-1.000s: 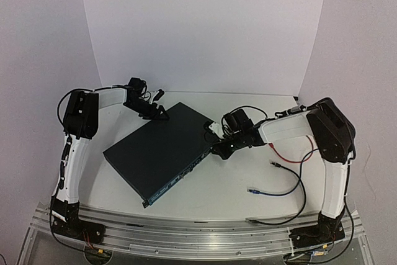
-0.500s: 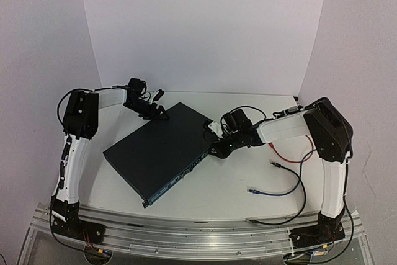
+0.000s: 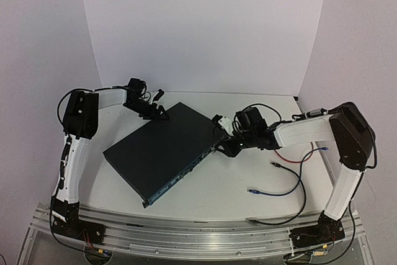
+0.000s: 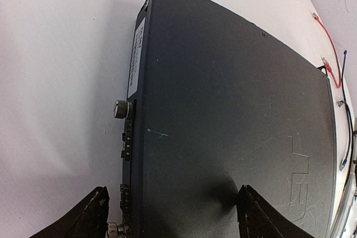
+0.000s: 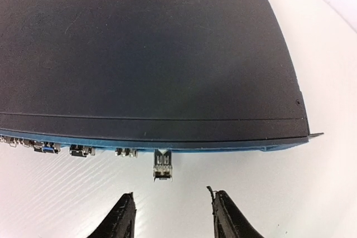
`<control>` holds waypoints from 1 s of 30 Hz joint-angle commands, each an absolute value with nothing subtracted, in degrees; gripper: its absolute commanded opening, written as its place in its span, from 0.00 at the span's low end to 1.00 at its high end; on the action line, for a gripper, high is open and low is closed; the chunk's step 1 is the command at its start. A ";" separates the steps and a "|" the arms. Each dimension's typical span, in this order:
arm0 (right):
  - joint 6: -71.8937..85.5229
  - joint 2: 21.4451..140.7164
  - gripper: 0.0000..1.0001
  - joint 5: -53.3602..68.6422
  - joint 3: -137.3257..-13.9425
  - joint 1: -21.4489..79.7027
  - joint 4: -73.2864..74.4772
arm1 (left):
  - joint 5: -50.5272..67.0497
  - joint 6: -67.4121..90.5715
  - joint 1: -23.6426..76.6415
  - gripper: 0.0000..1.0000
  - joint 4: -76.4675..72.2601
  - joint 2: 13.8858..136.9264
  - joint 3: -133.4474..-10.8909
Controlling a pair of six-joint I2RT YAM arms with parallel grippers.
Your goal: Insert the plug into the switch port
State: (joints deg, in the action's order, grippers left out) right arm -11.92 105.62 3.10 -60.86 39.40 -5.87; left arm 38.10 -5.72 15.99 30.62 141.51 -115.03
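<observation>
The switch [image 3: 162,151] is a flat dark navy box lying at an angle on the table, its socket face turned to the front right. In the right wrist view a small metal plug [image 5: 162,165] sticks out of a socket in the blue-edged port face of the switch [image 5: 150,59]. My right gripper [image 5: 171,194] is open and empty, a short way back from the plug, with a finger on either side of its line; it also shows in the top view [image 3: 224,149]. My left gripper [image 3: 159,114] is open at the switch's rear edge, its fingers [image 4: 89,218] astride the back face of the switch [image 4: 223,115].
Loose cables lie on the table right of the switch: a blue-tipped one [image 3: 253,189], a black one with a small plug [image 3: 273,164] and a red wire [image 3: 285,155]. White walls close in the back and both sides.
My right arm has drawn back to the right, its gripper now a little farther from the switch's port face. The left arm and the switch have not moved.
</observation>
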 commanded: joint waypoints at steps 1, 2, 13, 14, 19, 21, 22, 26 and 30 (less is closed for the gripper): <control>-11.98 103.05 0.40 0.20 -59.33 39.12 -2.26 | 42.28 -5.19 18.83 0.77 32.77 140.90 -112.88; -11.97 103.48 0.39 0.02 -59.45 39.11 -1.86 | 42.28 -5.12 18.82 0.77 32.64 140.89 -112.85; -10.28 110.24 0.36 0.00 -63.17 38.25 -1.49 | 42.15 -4.75 18.81 0.77 32.51 141.06 -112.93; -10.25 110.67 0.36 0.03 -63.49 38.12 -1.48 | 42.13 -4.75 18.81 0.77 32.53 141.12 -112.97; -10.03 112.13 0.34 1.22 -65.02 37.90 -1.49 | 42.19 -4.75 18.81 0.77 32.54 141.30 -113.42; -9.89 112.53 0.34 1.98 -65.53 37.91 -1.49 | 42.22 -4.81 18.81 0.77 32.52 141.37 -113.54; -9.78 112.78 0.34 2.13 -65.82 37.90 -1.50 | 42.17 -4.83 18.81 0.77 32.52 141.40 -113.58; -9.67 114.06 0.33 2.21 -67.24 37.91 -1.50 | 42.19 -4.83 18.81 0.77 32.53 141.46 -113.64; -9.71 114.96 0.33 2.49 -68.17 37.82 -1.49 | 42.27 -4.77 18.81 0.77 32.56 141.44 -113.60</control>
